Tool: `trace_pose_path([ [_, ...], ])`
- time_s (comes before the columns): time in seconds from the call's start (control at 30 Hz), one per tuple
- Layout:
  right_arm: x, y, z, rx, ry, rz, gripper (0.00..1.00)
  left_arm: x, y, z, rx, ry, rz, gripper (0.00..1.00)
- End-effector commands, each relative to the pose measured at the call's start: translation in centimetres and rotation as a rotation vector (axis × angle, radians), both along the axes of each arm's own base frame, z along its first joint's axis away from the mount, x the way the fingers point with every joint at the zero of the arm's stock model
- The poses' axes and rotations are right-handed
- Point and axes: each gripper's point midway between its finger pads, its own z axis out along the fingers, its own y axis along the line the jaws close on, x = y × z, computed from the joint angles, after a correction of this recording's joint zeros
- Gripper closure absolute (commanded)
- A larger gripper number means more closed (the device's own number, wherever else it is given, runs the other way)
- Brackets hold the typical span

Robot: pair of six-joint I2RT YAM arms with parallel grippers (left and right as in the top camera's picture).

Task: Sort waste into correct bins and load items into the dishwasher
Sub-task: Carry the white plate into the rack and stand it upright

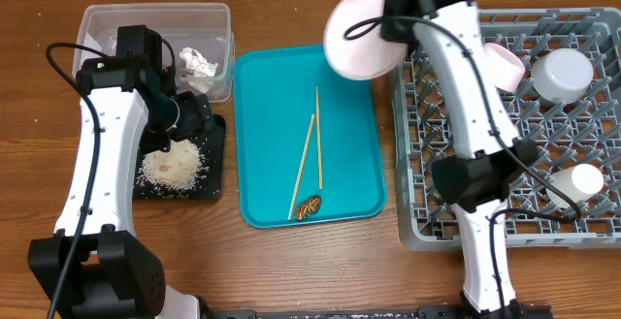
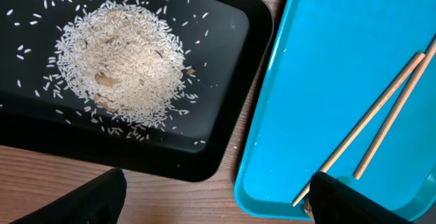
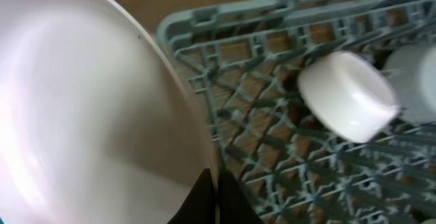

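Right pincer (image 3: 216, 195) pinching plate (image 3: 88, 115) by its rim; rack (image 3: 272, 142) just beyond the tips. Best lowered on edge, slowly. Left pincer (image 2: 221, 200) spread, empty.

No legible text — anywhere.

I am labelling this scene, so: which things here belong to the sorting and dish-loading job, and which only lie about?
Job: plate, rice, brown lump, tissue, clear tub, black tray, dish rack, bowls.
Lying about: teal tray, chopsticks.
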Motion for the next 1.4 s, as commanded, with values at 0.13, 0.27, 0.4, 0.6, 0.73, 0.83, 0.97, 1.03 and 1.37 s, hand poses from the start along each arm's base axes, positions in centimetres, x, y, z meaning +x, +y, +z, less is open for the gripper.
trace_pose_path([
  [0.13,-1.9,-2.6,8.0,0.089,-0.170,-0.019,0.96,0.1,-0.5,1.4,-0.006,-0.037,0.001,0.13],
  [0.27,-3.8,-3.6,11.5,0.134,-0.230,0.005,0.96,0.0,-0.5,1.3,-0.007,-0.033,0.001,0.13],
  [0.4,-6.2,-5.2,13.7,0.172,-0.252,0.002,0.96,0.0,-0.5,1.3,-0.007,-0.034,0.001,0.13],
  [0.6,-10.8,-8.8,12.5,0.173,-0.153,-0.070,0.96,0.0,-0.5,1.4,-0.007,-0.034,0.001,0.13],
  [0.73,-15.1,-11.0,10.2,0.159,-0.060,-0.137,0.96,0.0,-0.5,1.3,-0.007,-0.034,0.001,0.13],
  [0.83,-18.6,-14.2,9.1,0.098,-0.031,-0.266,0.96,0.0,-0.5,1.3,-0.007,-0.035,0.001,0.13],
  [0.97,-21.4,-19.2,9.6,-0.094,-0.080,-0.451,0.96,0.1,-0.5,1.4,-0.007,-0.040,0.001,0.12],
  [1.03,-21.0,-20.3,10.3,-0.150,-0.135,-0.481,0.96,0.2,-0.5,1.4,-0.006,-0.044,0.000,0.13],
  [1.37,-12.8,-22.4,14.5,-0.374,-0.376,-0.394,0.96,0.2,-0.5,1.4,-0.005,-0.042,-0.007,0.12],
])
